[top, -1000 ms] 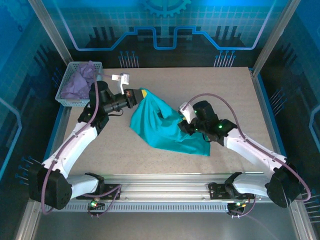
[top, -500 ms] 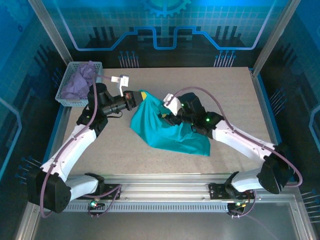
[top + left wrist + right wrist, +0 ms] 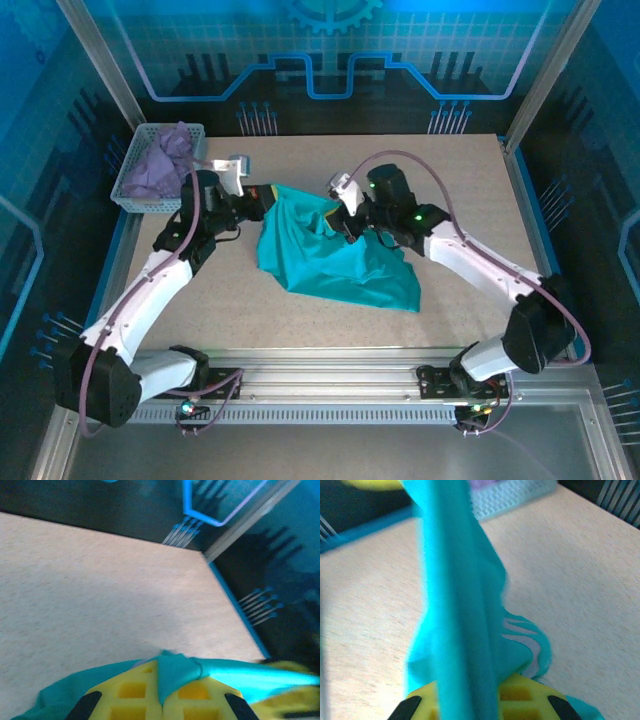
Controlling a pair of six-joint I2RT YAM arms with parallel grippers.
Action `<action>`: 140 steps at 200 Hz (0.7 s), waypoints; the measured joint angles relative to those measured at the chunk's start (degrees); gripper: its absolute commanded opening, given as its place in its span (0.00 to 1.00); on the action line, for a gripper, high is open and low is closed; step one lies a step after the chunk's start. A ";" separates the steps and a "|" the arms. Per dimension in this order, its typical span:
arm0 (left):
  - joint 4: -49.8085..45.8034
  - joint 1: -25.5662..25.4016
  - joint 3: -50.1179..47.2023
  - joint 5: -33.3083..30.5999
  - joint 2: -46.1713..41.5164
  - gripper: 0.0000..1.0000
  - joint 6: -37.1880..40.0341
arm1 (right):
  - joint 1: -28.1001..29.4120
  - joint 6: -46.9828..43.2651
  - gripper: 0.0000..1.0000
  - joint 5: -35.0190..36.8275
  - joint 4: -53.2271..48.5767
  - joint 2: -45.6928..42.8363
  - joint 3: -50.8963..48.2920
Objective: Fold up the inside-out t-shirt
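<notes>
Fingers (image 3: 114, 701), left and right, on t-shirt (image 3: 335, 268)

yellow fingers (image 3: 135, 690) pinch a fold of the teal t-shirt (image 3: 175, 672) above the beige table (image 3: 90, 590).

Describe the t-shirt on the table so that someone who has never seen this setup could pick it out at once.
Near the middle of the beige table lies a crumpled teal-green t-shirt, its far side pinched by the left end effector and the right end effector. Unlike the lavender cloth bundled in the white basket at the far left corner, it is teal and lies on the tabletop itself.
</notes>
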 measured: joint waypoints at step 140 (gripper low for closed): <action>-2.08 -15.17 -11.28 -4.39 -9.09 0.45 3.17 | -3.26 21.84 0.00 -16.61 5.77 4.79 -2.58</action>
